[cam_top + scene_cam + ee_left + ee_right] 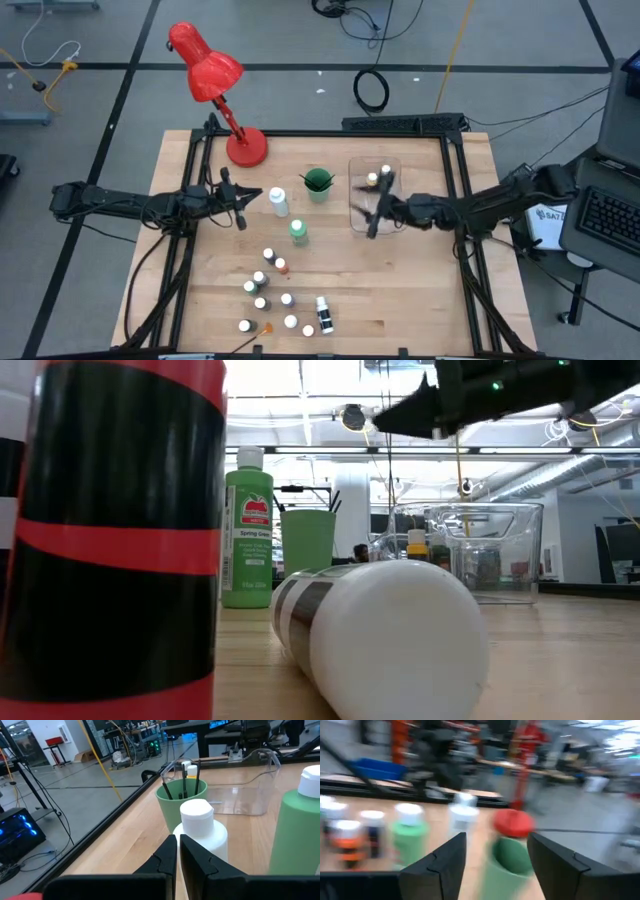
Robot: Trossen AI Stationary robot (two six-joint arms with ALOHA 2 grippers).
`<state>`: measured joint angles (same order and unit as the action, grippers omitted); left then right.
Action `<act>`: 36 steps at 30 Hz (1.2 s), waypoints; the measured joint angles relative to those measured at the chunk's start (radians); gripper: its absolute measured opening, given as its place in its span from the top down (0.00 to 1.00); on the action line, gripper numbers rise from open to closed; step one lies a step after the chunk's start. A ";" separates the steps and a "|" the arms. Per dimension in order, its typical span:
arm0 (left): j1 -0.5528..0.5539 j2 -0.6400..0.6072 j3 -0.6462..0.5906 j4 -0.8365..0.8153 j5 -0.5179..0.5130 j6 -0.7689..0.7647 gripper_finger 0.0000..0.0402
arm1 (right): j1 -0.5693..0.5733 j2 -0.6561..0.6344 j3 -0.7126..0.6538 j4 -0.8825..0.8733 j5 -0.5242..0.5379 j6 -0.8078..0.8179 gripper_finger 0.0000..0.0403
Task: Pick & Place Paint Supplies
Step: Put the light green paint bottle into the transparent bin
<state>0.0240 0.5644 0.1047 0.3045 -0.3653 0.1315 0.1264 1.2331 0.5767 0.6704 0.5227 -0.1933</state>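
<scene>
Right gripper (pixel 372 212) released, empty, above clear bin (pixel 358 222) edge. Left gripper (pixel 240 196) clenched, empty, just beside white bottle (pixel 277 202). Risk: swinging out could clip bin wall or green cup (pixel 318 184).

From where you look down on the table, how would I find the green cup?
Start at the red lamp in the table's far left corner. Go right from its round base to just before the clear bin. There stands the green cup, open at the top with dark brushes sticking out, while the two bottles near it, the white bottle and the green bottle, wear white caps.
</scene>
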 joint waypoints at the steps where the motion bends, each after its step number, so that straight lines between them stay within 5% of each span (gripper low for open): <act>1: 0.000 0.000 0.001 -0.004 0.000 -0.001 0.94 | -0.006 -0.029 -0.024 0.000 0.056 -0.004 0.53; 4: 0.000 0.000 0.001 -0.016 0.000 0.006 0.94 | -0.047 -0.128 -0.120 -0.003 0.086 0.035 0.60; 8: 0.000 0.000 0.001 -0.016 0.000 0.018 0.94 | -0.094 -0.228 -0.239 0.044 -0.102 0.160 0.71; 18: 0.000 0.000 0.001 0.005 0.000 0.014 0.94 | -0.042 -0.182 -0.255 0.111 -0.272 0.165 0.84; 22: 0.000 0.000 0.001 0.012 0.000 0.014 0.94 | 0.019 -0.063 -0.142 0.106 -0.319 0.171 0.75; 30: 0.000 0.000 0.001 0.011 0.000 0.016 0.94 | 0.086 0.282 0.234 0.102 -0.312 0.076 0.41; 36: 0.000 0.000 0.001 0.008 0.000 0.017 0.94 | 0.085 0.489 0.500 0.000 -0.279 0.079 0.30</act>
<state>0.0242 0.5644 0.1059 0.3121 -0.3656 0.1482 0.2114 1.7222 1.0767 0.6707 0.2437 -0.1147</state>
